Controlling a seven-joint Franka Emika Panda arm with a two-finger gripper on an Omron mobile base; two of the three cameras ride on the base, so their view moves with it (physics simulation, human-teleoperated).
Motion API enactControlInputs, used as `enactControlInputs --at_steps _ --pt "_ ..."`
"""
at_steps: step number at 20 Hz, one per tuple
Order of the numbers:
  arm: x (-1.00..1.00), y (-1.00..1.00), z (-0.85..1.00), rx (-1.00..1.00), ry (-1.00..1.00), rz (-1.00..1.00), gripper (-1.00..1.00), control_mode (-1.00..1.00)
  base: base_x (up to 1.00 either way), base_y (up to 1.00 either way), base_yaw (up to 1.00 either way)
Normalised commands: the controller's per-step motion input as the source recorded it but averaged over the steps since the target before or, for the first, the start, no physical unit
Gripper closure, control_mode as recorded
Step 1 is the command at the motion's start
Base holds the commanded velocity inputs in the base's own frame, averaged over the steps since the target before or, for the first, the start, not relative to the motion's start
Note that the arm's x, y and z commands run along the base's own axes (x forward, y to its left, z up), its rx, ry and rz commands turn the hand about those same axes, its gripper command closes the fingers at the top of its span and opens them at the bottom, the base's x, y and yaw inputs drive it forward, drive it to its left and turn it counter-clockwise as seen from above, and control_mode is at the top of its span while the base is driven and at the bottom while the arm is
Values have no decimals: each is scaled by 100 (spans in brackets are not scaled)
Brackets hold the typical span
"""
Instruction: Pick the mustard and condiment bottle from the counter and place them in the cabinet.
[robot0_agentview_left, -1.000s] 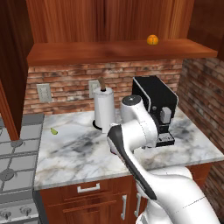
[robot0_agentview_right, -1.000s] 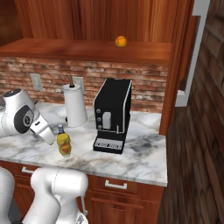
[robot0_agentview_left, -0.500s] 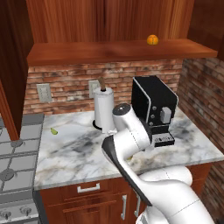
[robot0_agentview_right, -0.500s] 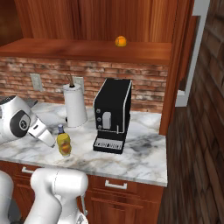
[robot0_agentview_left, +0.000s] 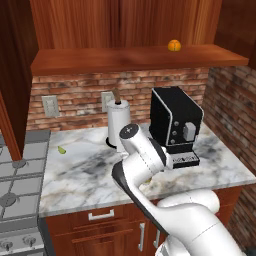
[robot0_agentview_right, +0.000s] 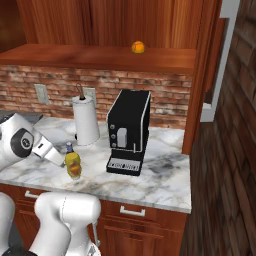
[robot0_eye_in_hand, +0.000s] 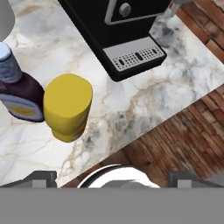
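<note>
So the arm is at the reach-in stage, nothing grabbed yet. The pincer (robot0_eye_in_hand: 111, 177) hangs over the front edge of the counter (robot0_eye_in_hand: 144, 105) with its tips spread as wide as they go and nothing between them. Both bottles stand on the marble, left of the black coffee machine (robot0_agentview_right: 129, 131) and out in front of the paper towel roll (robot0_agentview_right: 86, 120).

From the hand camera, the mustard (robot0_eye_in_hand: 67, 106) sits just ahead of the pincer and off to one side, not lined up between the tips. The brown condiment bottle (robot0_eye_in_hand: 17, 89) is right against it, touching or nearly so; I can't tell which.

Both bottles stand on end, long axis vertical, the mustard cap down and the condiment bottle cap up. In the right base view the mustard (robot0_agentview_right: 73, 165) is the yellow body in front, and the condiment bottle (robot0_agentview_right: 69, 148) shows its pale cap just behind.

My guess for the next move: slide the hand sideways to centre on the mustard, drop lower, and close around the body. It'll need care, since the brown bottle is so close that a tip could knock it. After that it's a long lift to the cabinet shelf (robot0_agentview_left: 135, 58), where a small orange fruit (robot0_agentview_left: 174, 45) already sits.
</note>
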Motion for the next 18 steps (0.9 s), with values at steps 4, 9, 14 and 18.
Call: enactControlInputs --at_steps 4,9,14,18 --pt "25 0 -18 -6 0 0 -100 -100 0 0 0" --pt "18 2 -21 -5 0 0 -100 -100 0 0 0" --pt "14 9 -23 -3 0 0 -100 -100 0 0 0" --pt "16 9 -18 -2 0 0 -100 -100 0 0 0"
